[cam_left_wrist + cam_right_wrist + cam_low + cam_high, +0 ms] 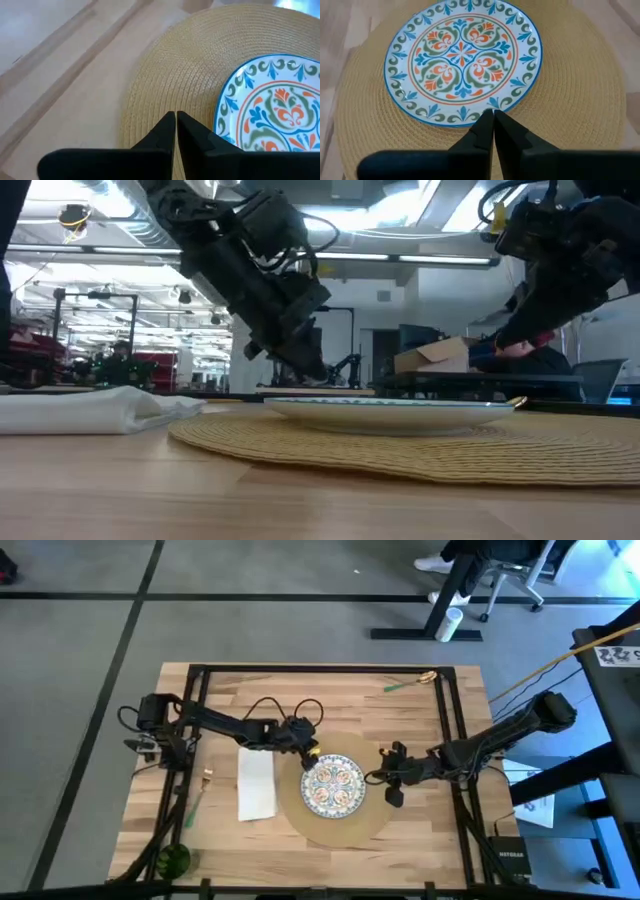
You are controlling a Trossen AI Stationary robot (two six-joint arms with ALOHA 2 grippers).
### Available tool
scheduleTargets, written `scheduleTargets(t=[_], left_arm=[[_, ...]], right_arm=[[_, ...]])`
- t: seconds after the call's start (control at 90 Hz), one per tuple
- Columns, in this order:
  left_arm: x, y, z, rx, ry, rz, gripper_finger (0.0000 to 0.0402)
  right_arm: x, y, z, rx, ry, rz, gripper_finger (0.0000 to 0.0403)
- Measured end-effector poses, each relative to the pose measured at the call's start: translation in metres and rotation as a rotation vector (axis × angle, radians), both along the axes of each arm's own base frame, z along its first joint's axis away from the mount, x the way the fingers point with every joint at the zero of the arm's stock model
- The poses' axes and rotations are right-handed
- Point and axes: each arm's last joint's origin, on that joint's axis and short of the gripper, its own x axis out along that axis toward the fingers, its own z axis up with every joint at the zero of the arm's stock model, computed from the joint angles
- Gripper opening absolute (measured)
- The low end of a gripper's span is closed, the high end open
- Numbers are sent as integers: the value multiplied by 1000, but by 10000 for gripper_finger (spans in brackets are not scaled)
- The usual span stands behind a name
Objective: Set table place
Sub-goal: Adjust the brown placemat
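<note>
left pincer (175, 122) closed, empty | right pincer (493, 120) closed, empty | placemat (300, 822) partly under plate (333, 786)

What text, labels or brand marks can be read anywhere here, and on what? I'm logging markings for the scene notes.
"NETGEAR": seemingly, on the dark box beside the table; small, uncertain.
Printed sheet at the high view's right edge: marks too blurred to read.
Plate, placemat, napkin: no text.
</note>
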Motion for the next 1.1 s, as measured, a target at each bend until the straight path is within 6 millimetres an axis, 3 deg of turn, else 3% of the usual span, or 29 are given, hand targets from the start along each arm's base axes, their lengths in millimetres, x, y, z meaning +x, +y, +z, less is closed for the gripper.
scheduleTargets(t=[0.356, 0.667, 1.1], left_arm=[[6, 0, 6, 1, -82, -30, 0], [17, 2, -17, -27, -46, -34, 0], [22, 8, -21, -16, -30, -29, 0]], right_arm=[[0, 0, 0, 3, -6, 0, 0], [1, 0, 1, 6, -15, 0, 0], [1, 0, 1, 7, -14, -1, 0]])
